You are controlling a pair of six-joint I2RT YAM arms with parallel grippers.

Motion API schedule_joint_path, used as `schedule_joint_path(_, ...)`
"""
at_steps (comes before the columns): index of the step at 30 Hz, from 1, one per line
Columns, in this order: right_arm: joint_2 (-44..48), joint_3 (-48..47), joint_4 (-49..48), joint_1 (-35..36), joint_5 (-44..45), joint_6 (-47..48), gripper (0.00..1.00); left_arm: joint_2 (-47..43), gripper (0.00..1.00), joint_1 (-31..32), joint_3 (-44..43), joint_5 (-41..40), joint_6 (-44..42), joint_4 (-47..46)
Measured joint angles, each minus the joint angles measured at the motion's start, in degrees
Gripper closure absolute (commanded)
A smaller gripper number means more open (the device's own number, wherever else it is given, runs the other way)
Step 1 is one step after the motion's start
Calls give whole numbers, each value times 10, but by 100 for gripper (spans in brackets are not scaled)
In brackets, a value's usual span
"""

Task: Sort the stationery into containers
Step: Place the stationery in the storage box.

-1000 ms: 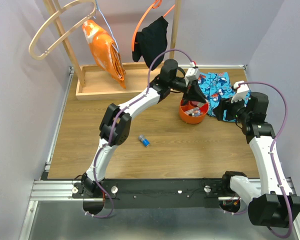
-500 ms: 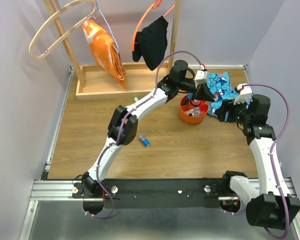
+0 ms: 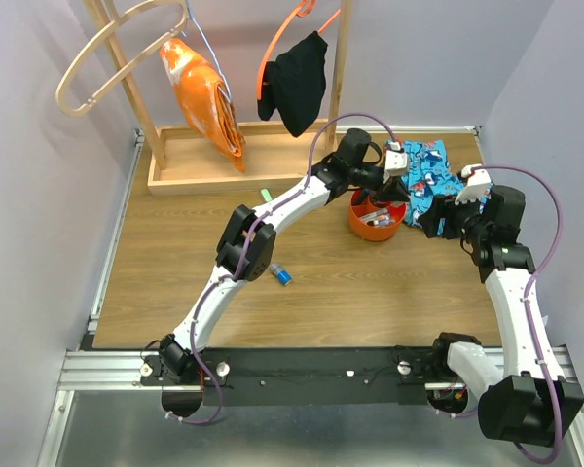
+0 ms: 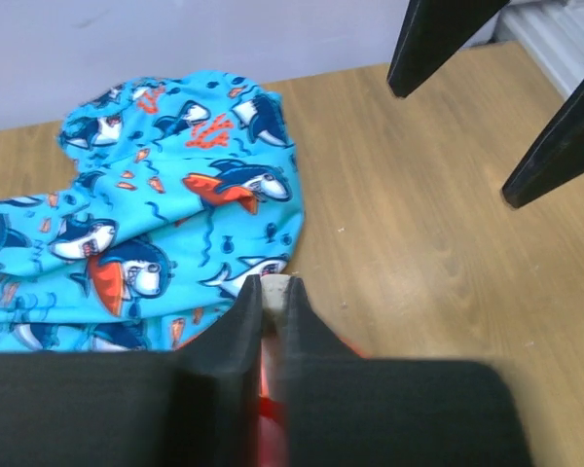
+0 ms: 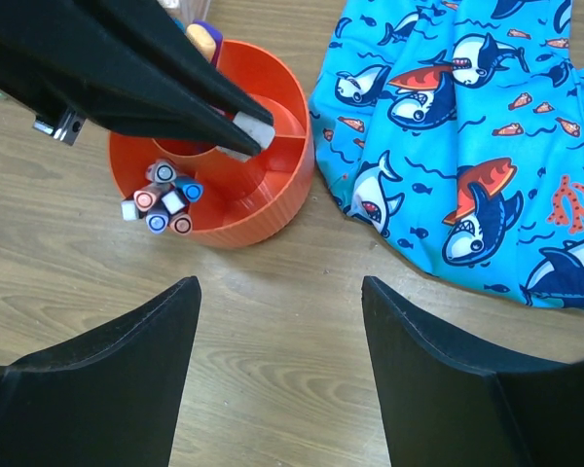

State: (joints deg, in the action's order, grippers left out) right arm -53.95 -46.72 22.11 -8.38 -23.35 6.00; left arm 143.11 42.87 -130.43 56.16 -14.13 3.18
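Stretched my left arm further out since a second ago, so my left pincer [image 5: 251, 129] now hangs right over the round orange plastic tub with inner dividers [image 5: 273, 212]. Its tips are together above the tub's right edge, pointing at the 3 o'clock compartment. Can't tell if anything thin is still pinched in there. My right pincer [image 5: 280, 287] is spread wide, empty, parked at the tub's 3 o'clock. A bunch of capped pens and markers [image 5: 163, 199] already stands in the 6 o'clock compartment. Looks to me like the drop-off step. One short blue-capped marker [image 3: 280, 274] is loose on the wood, off at the tub's 8 o'clock from above. Next I'd guess: lift clear, open up, line the tips across that marker.
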Motion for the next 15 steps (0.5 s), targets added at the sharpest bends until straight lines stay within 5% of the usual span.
schedule_joint_path(15, 0, 10, -10, -3, 0, 0, 25, 0, 46, 4, -1, -32, -19, 1)
